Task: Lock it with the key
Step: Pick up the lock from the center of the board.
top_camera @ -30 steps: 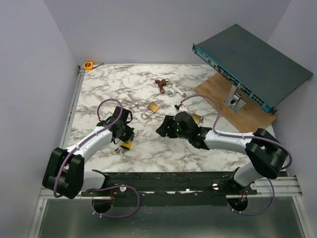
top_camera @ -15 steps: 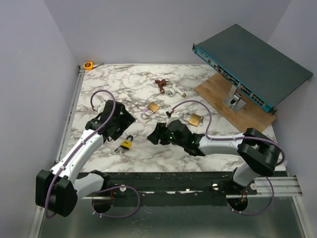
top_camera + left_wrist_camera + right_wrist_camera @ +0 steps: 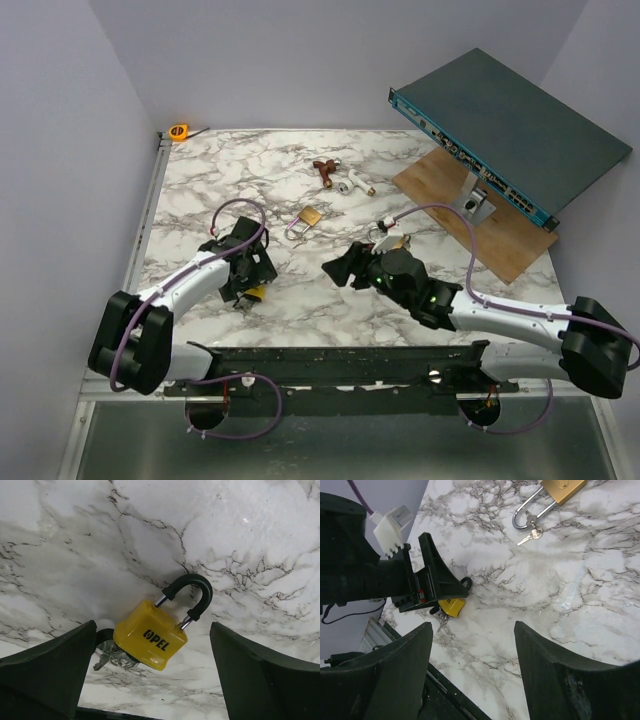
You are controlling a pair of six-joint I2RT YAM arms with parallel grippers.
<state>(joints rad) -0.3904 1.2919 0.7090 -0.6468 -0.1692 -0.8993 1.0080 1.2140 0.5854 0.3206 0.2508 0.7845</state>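
Observation:
A small yellow padlock (image 3: 150, 640) with a black-sleeved shackle (image 3: 194, 591) lies on the marble table (image 3: 240, 535). The key (image 3: 112, 656), silvery and on a small ring, pokes out from under the lock's bottom end. My left gripper (image 3: 152, 680) stands open, one finger on each side of the lock, not touching it. From above, my left gripper (image 3: 243, 283) covers most of the padlock (image 3: 257, 292). My right gripper (image 3: 336, 268) hovers open and empty to the right; its camera shows the padlock (image 3: 451, 606), the key (image 3: 441, 619) and the left gripper (image 3: 430, 585).
A brass padlock (image 3: 310, 216) with its own keys lies mid-table, and a second brass padlock (image 3: 393, 243) sits behind the right arm. Farther back are brown and white small parts (image 3: 335, 176), an orange tape measure (image 3: 179, 131), and a teal rack unit (image 3: 510, 130) above a wooden board (image 3: 440, 185).
The left gripper was shut at the yellow padlock, then opened and lifted away, and has come back down open around it. The right arm swung its elbow out to the right.

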